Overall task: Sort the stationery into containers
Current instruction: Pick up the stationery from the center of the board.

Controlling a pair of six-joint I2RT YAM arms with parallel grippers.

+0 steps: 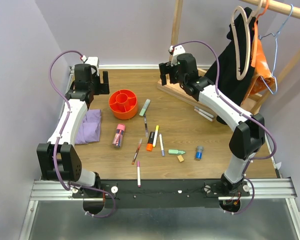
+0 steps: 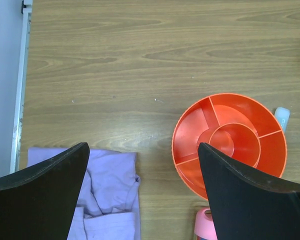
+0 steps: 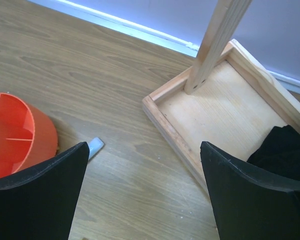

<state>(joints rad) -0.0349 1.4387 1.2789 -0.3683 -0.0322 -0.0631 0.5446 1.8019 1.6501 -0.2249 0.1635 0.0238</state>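
Observation:
The orange tub (image 1: 123,103) (image 2: 182,120) (image 3: 25,137) stands at the back left with nothing in its compartments. Stationery lies loose in front of it: a pale green highlighter (image 1: 145,107) (image 3: 95,146), a clear pink-capped tube (image 1: 119,135) (image 2: 204,227), a yellow pen (image 1: 155,135), an orange highlighter (image 1: 150,142), a pink pen (image 1: 138,173), a green marker (image 1: 177,152), a tan eraser (image 1: 180,158) and a blue cylinder (image 1: 199,152). My left gripper (image 1: 101,82) (image 2: 142,150) hangs open, high, just left of the tub. My right gripper (image 1: 166,74) (image 3: 144,145) is open above the rack's near corner.
A folded purple cloth (image 1: 90,126) (image 2: 110,195) lies by the left arm. A wooden rack base (image 1: 182,90) (image 3: 225,110) with its post stands at the back right. Black and orange garments (image 1: 240,60) hang there. Two more pens (image 1: 204,113) lie under the right arm.

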